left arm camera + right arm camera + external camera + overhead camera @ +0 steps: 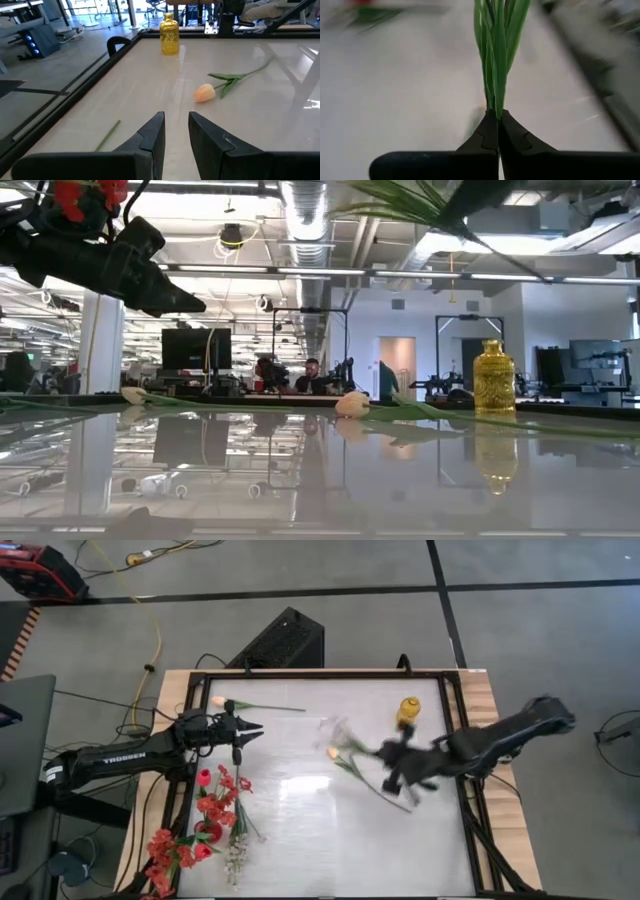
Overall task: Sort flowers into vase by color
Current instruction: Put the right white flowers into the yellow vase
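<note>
In right hand (498, 131): slender green leaves (499, 45).

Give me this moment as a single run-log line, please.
right gripper: shut on white flowers' stems | left gripper: jaws apart, holding nothing, near table's left edge | yellow vase: upright, no flowers in it

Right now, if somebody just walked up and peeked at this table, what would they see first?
Probably the right claw, pinched shut on the green stems and leaves of a bunch of white flowers near the middle of the table. Next, the shiny yellow vase standing at the far edge, with nothing in it yet. Then the heap of red flowers lying at the near left corner, with the left claw waiting beyond them.
</note>
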You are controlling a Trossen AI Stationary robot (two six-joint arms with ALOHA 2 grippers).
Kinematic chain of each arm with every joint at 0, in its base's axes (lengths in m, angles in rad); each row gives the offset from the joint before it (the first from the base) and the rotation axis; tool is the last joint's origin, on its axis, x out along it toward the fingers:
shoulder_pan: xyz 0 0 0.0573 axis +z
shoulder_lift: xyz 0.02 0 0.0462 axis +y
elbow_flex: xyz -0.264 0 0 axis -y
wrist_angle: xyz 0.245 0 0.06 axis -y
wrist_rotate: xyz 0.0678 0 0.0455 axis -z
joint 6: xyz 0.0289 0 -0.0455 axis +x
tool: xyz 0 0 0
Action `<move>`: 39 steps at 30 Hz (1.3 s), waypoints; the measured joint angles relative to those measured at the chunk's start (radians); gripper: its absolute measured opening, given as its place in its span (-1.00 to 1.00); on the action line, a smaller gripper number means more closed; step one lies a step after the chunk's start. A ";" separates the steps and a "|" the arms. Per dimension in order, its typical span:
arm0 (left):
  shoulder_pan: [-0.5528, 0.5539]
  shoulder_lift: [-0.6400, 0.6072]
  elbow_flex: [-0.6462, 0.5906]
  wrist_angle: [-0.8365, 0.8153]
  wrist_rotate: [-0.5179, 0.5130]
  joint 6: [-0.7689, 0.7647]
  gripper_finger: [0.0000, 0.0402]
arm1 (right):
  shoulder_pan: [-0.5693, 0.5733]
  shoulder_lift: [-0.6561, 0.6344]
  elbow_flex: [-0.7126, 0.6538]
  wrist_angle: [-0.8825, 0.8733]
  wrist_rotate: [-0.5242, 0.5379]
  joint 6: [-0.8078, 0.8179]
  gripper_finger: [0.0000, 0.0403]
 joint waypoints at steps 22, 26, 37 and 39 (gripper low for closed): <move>0.000 0.000 0.000 0.094 -0.083 0.008 -0.63 | -0.476 -0.796 -0.857 1.126 0.313 -0.669 -0.89; 0.000 0.000 0.000 0.112 -0.084 0.024 -0.63 | -0.550 -0.797 -0.901 1.202 0.264 -0.663 -0.89; 0.000 0.000 0.000 0.131 -0.091 0.061 -0.63 | -0.680 -0.766 -0.926 1.237 0.138 -0.585 -0.89; 0.000 0.000 0.000 0.131 -0.094 0.068 -0.63 | -0.694 -0.747 -0.926 1.239 0.113 -0.574 -0.89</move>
